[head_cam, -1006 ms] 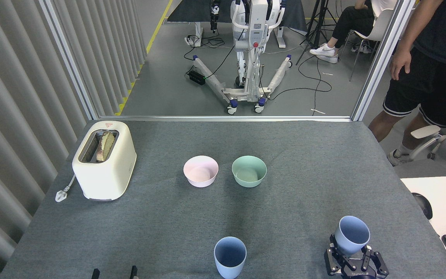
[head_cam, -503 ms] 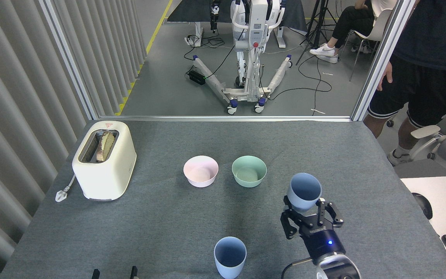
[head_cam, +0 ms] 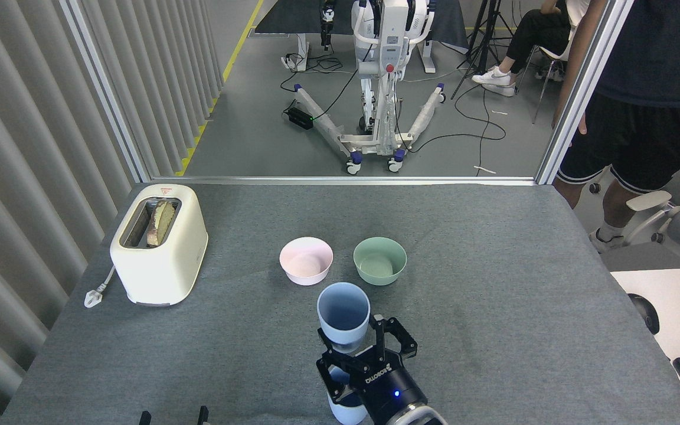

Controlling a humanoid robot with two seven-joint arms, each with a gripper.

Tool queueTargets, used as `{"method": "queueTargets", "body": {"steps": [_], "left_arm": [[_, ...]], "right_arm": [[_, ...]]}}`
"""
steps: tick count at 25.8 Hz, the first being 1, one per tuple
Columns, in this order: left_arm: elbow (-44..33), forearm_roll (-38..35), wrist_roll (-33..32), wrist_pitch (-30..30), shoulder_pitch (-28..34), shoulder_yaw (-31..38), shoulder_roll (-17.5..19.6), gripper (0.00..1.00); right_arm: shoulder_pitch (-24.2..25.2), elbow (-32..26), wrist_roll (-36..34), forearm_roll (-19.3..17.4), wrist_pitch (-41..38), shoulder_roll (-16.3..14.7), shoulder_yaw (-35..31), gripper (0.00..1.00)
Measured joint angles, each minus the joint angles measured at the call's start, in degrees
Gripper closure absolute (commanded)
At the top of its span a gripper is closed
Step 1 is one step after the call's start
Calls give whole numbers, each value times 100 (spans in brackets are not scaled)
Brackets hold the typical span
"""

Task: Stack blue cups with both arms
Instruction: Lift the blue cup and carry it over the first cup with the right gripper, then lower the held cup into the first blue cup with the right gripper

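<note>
Two blue cups: held cup [head_cam: 343, 316] now directly above standing cup [head_cam: 346, 410].
Right gripper [head_cam: 366, 360]: clamped on held cup, swung left from table's right side.

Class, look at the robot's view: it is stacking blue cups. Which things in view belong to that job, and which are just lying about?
Belong to the job:
held blue cup
standing blue cup
right gripper

Just lying about:
pink bowl
green bowl
toaster

Bright, even overhead light, soft faint shadows, sharp focus throughout, no glare.
</note>
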Motion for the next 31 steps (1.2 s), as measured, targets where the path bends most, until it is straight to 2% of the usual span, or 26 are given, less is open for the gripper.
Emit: {"method": "queueTargets", "body": {"steps": [8, 31], "left_arm": [[20, -5, 2, 0, 0, 0, 6, 0], [30, -7, 12, -11, 13, 21, 13, 0]], "right_arm": [[573, -108, -180, 150, 29, 83, 112, 51], [968, -220, -461, 158, 30, 21, 35, 50]]}}
